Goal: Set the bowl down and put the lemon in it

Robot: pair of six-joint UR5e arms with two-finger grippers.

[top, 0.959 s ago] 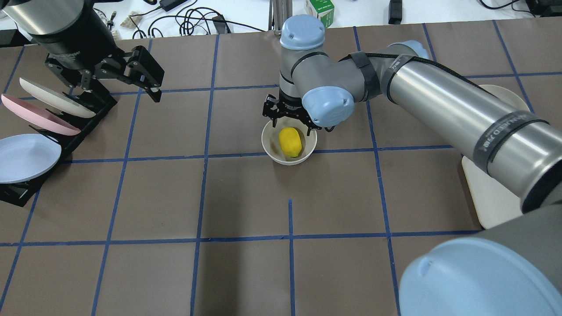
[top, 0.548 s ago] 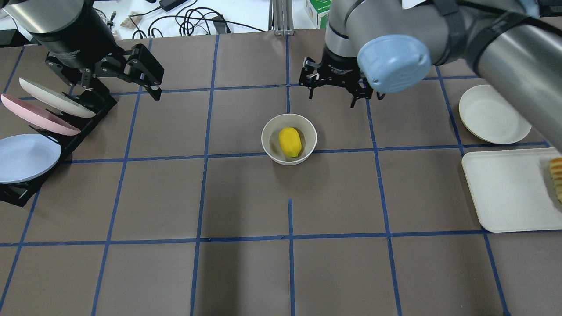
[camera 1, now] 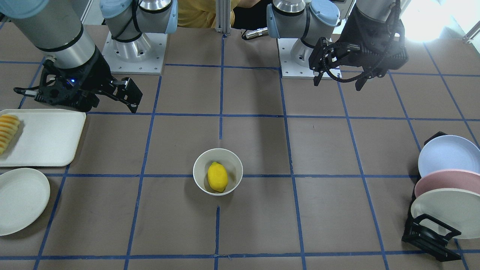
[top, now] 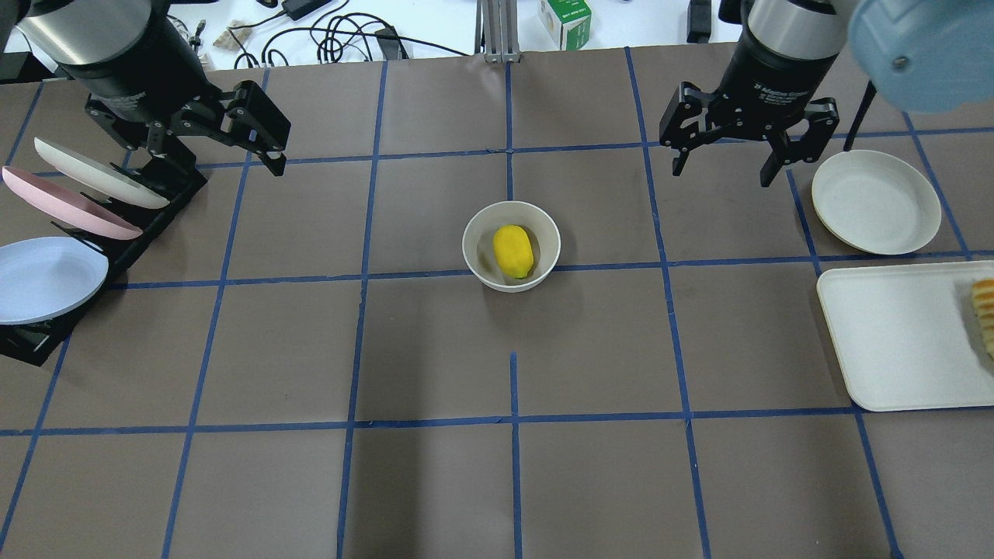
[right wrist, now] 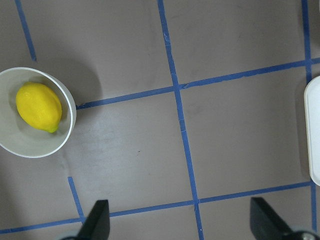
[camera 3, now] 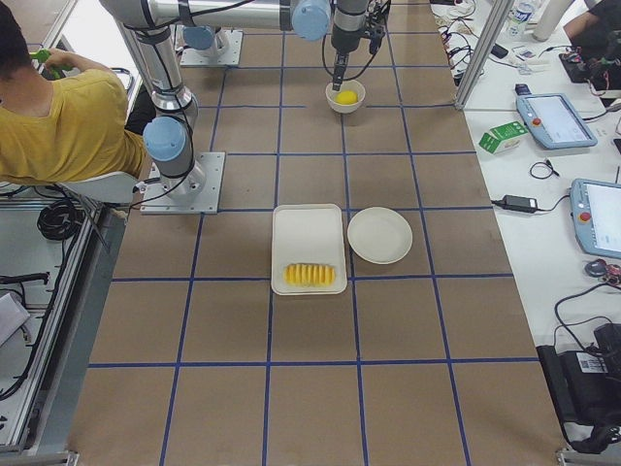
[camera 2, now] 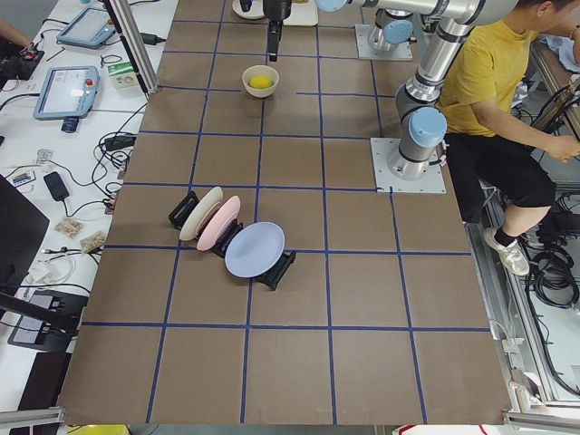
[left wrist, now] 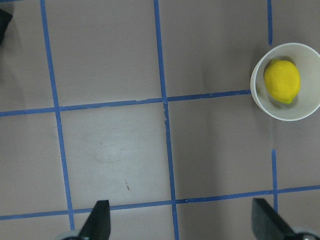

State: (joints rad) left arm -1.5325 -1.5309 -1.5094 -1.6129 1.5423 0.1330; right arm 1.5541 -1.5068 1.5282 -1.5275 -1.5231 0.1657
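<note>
The off-white bowl (top: 475, 231) stands upright at the table's middle with the yellow lemon (top: 513, 251) lying inside it. Both also show in the front view, bowl (camera 1: 199, 164) and lemon (camera 1: 217, 177). My right gripper (top: 724, 175) is open and empty, raised at the far right, well away from the bowl. Its wrist view shows the bowl (right wrist: 70, 108) and lemon (right wrist: 38, 107) at the left. My left gripper (camera 1: 337, 84) is open and empty, raised at the far left above bare table. Its wrist view shows the lemon (left wrist: 282, 81) at the upper right.
A black rack (top: 159, 213) with three plates stands at the left edge. A flat off-white plate (top: 875, 202) and a white tray (top: 893, 341) holding sliced orange-yellow food (top: 985, 310) lie at the right. A person sits behind the robot.
My right gripper has lifted off the bowl and swung away to the far right, empty. The lemon stays in the bowl. The left arm has not moved.
</note>
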